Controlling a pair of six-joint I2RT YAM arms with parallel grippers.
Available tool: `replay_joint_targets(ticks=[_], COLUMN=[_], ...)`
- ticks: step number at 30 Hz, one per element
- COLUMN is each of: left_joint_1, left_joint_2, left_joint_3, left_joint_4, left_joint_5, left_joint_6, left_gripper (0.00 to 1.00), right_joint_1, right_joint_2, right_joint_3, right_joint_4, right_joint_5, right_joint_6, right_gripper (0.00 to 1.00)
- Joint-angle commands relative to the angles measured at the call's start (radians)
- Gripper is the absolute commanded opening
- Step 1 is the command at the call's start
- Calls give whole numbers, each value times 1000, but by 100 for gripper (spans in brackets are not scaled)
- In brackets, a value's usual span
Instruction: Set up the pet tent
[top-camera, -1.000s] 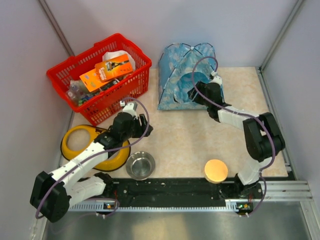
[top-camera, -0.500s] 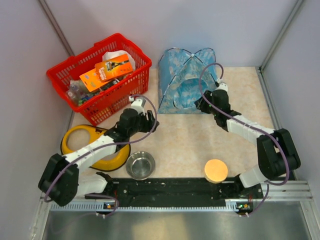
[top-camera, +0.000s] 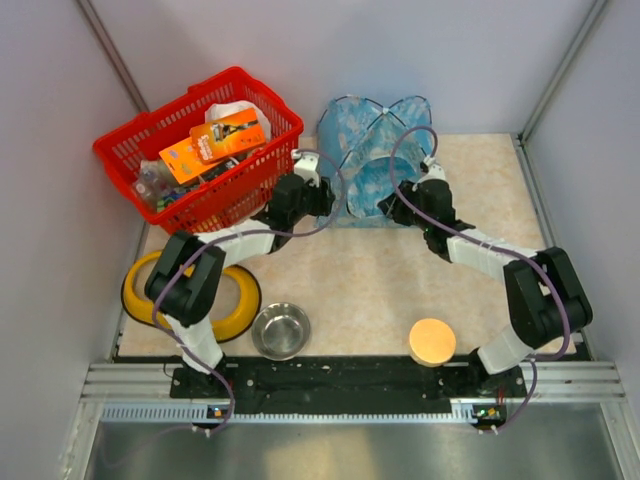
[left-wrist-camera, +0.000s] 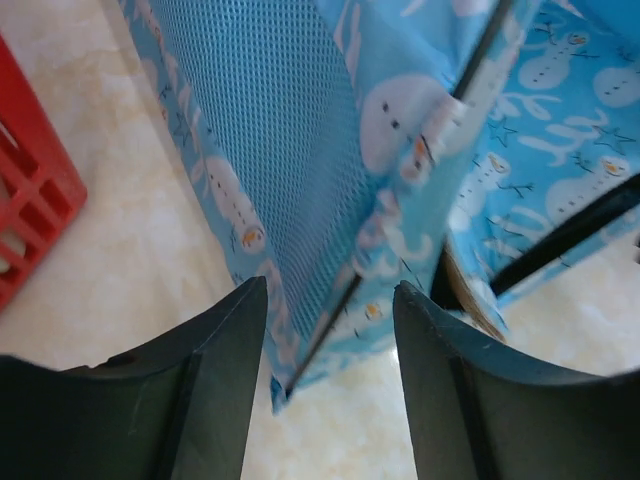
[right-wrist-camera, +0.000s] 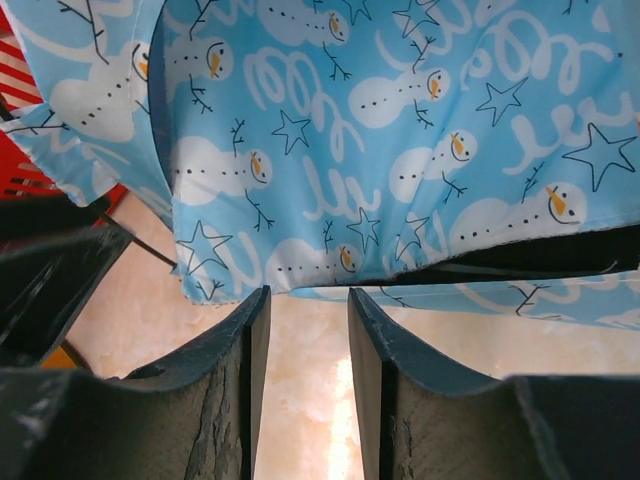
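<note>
Pet tent: the pet tent (top-camera: 352, 135) stands at the far middle of the table (top-camera: 350, 270). Its back is near the rear wall and the red basket (top-camera: 215, 205) is just beside it on your left. It is domed, with dark poles arching over the top.

Left gripper: your left gripper (top-camera: 318, 197) sits at the tent's left front corner with its fingers spread and nothing between them. In the wrist view the mesh panel (left-wrist-camera: 270, 130) and a dark pole (left-wrist-camera: 345, 300) line up with the gap.

Right gripper: your right gripper (top-camera: 410, 195) is at the middle of the tent's front, at the doorway, also parted and holding nothing. The snowman-print hem (right-wrist-camera: 400, 265) lies just ahead of its tips.

Why this placement: one gripper is at the left front corner and the other in front of the doorway, probably so you can square the base without tipping the dome.

Progress: the tent looks nearly set up, already standing, and likely needs only fine adjustment.

Handling: the fabric is light and the poles look springy. A one-sided push could slide the tent toward the basket, so press on both sides evenly.
</note>
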Motion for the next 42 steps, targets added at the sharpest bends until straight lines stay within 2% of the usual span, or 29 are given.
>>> replay_joint_targets(ticks=[1,3,6,7,10,16,20,26,30,34,35,37,39,42], left_joint_1=[38,39,39,39,36,-25,-65,-149,-163,-163,-163,-163,-163,-163], left_joint_2=[113,134,129,115,54,-122,-227,-360,-428,-478,-489,-503,-514,-518], left_joint_3=[122,140,136,124,72,-54,-128,-200,-232,-266,-271,-277,-284,-291], left_joint_4=[55,50,43,44,43,-57,-114,-198,-212,-210,-209,-212,-209,-210], left_joint_5=[95,133,167,184,242,270,324,278,313,356,365,385,387,371], left_joint_6=[63,82,90,91,73,71,48,37,24,21,16,13,11,13], left_gripper=[53,41,8,0,0,0,0,0,0,0,0,0,0,0], right_joint_1=[9,8,13,16,31,80,108,221,267,284,289,293,301,312], right_joint_2=[-2,-11,-21,-21,-34,-106,-166,-155,-66,49,73,112,132,106], right_joint_3=[44,28,9,2,-21,-80,-160,-237,-242,-255,-255,-237,-219,-214], right_joint_4=[61,71,90,94,111,90,132,249,330,448,476,482,476,467], right_joint_5=[-32,-41,-55,-58,-62,-58,-27,53,53,50,47,42,45,76], right_joint_6=[-23,-23,-17,-18,-14,-81,-61,-37,15,98,107,115,114,115], right_gripper=[37,37,37,37,39,50,50,50,47,41,36,28,23,21])
